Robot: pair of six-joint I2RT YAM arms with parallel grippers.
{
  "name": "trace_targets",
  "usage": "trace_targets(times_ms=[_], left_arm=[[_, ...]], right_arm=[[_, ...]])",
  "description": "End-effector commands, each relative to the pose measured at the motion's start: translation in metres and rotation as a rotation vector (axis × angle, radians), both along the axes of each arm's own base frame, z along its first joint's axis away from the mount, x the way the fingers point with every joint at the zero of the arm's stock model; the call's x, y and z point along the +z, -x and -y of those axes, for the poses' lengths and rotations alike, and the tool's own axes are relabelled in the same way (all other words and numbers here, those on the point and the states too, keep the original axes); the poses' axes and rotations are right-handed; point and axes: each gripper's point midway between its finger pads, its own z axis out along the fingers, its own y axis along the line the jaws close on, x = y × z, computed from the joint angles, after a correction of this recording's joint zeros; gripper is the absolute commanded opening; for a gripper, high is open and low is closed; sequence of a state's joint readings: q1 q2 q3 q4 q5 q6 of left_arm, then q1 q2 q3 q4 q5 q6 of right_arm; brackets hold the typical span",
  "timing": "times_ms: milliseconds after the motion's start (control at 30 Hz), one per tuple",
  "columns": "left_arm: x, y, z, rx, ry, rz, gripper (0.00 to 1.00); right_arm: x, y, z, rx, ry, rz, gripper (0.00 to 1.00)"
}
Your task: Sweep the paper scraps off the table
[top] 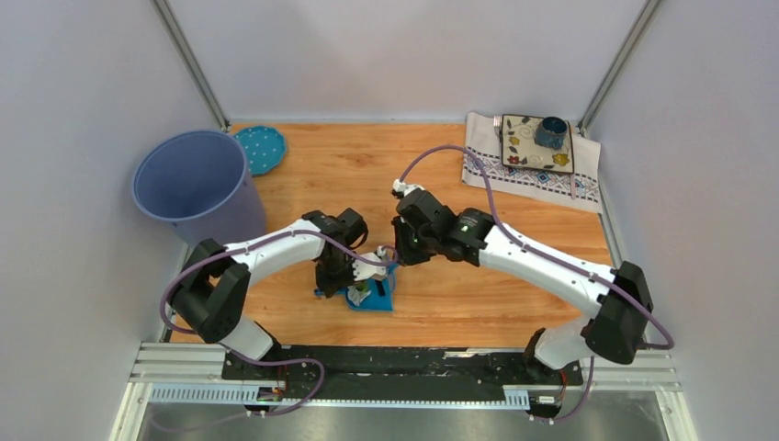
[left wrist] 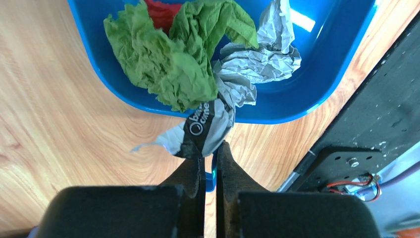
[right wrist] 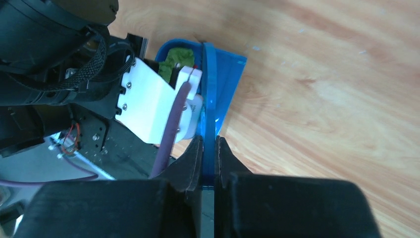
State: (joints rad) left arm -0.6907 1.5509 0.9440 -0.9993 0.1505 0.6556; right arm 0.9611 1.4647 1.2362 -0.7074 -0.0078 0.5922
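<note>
Here's the wood-grain table (top: 367,175), carrying a blue dustpan (top: 381,299) near the front edge, a blue bucket (top: 179,184) far left, a dotted teal disc (top: 260,149) beside it, and a patterned cloth (top: 542,188) back right.

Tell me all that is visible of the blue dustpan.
The dustpan is glossy blue, plastic by its look, with a rounded raised wall. It rests on the table. Green, red and grey paper scraps lie in it; one grey scrap hangs over its rim. The left gripper is shut on a thin blue part of it.
</note>
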Motion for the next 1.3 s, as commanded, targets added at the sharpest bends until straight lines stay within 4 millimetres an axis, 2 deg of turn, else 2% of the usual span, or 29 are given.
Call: trace_targets(times_ms=[0,67,100,167,200,267,300,367,433,467,500,567,600,700,733,767,833,867,933,967,1067,1167,1200,1267], left_arm=[[0.015,-0.004,0.025,0.014,0.171,0.043,0.0],[0.022,-0.005,0.031,0.028,0.213,0.058,0.0],[0.027,-0.008,0.033,0.035,0.222,0.071,0.0],[0.034,-0.012,0.034,0.057,0.237,0.092,0.0],[0.04,-0.015,0.036,0.065,0.25,0.1,0.0],[0.054,-0.02,0.038,0.097,0.284,0.117,0.0],[0.059,-0.023,0.039,0.106,0.297,0.126,0.0],[0.076,-0.03,0.039,0.126,0.323,0.162,0.0],[0.089,-0.036,0.039,0.141,0.341,0.188,0.0],[0.102,-0.04,0.041,0.146,0.359,0.212,0.0],[0.108,-0.042,0.042,0.15,0.364,0.223,0.0],[0.13,-0.051,0.043,0.162,0.384,0.262,0.0],[0.137,-0.054,0.042,0.171,0.391,0.274,0.0],[0.169,-0.071,0.035,0.222,0.413,0.316,0.0],[0.176,-0.075,0.034,0.238,0.419,0.317,0.0],[0.194,-0.078,0.034,0.247,0.456,0.325,0.0],[0.208,-0.089,0.024,0.295,0.471,0.339,0.0],[0.224,-0.092,0.02,0.304,0.479,0.363,0.0],[0.237,-0.1,0.005,0.343,0.466,0.39,0.0],[0.255,-0.106,0.0,0.35,0.482,0.442,0.0],[0.287,-0.118,-0.029,0.404,0.463,0.572,0.0],[0.31,-0.127,-0.065,0.464,0.406,0.682,0.0],[0.314,-0.13,-0.083,0.507,0.375,0.707,0.0],[0.321,-0.132,-0.105,0.528,0.336,0.735,0.0]], right_arm=[[0.074,-0.021,0.032,-0.093,0.002,0.238,0.0],[0.094,-0.024,0.043,-0.111,0.007,0.289,0.0],[0.104,-0.026,0.059,-0.141,0.04,0.326,0.0],[0.13,-0.028,0.077,-0.188,0.04,0.39,0.0],[0.137,-0.03,0.097,-0.23,0.089,0.429,0.0],[0.169,-0.025,0.127,-0.296,0.067,0.5,0.0],[0.174,-0.022,0.15,-0.342,0.108,0.525,0.0],[0.189,-0.013,0.182,-0.411,0.082,0.558,0.0],[0.181,-0.005,0.204,-0.457,0.102,0.554,0.0],[0.181,0.002,0.219,-0.484,0.076,0.563,0.0],[0.164,0.006,0.223,-0.485,0.1,0.541,0.0],[0.151,0.014,0.231,-0.503,0.081,0.52,0.0],[0.132,0.016,0.231,-0.49,0.109,0.492,0.0],[0.108,0.019,0.233,-0.485,0.152,0.45,0.0],[0.104,0.018,0.234,-0.489,0.164,0.441,0.0],[0.099,0.018,0.233,-0.487,0.177,0.433,0.0],[0.089,0.016,0.231,-0.476,0.215,0.414,0.0],[0.086,0.016,0.23,-0.468,0.227,0.406,0.0],[0.078,0.015,0.229,-0.455,0.258,0.389,0.0],[0.075,0.015,0.227,-0.445,0.261,0.381,0.0],[0.066,0.016,0.221,-0.419,0.269,0.36,0.0],[0.059,0.017,0.218,-0.401,0.262,0.344,0.0],[0.057,0.017,0.218,-0.398,0.266,0.34,0.0],[0.055,0.018,0.218,-0.391,0.265,0.335,0.0]])
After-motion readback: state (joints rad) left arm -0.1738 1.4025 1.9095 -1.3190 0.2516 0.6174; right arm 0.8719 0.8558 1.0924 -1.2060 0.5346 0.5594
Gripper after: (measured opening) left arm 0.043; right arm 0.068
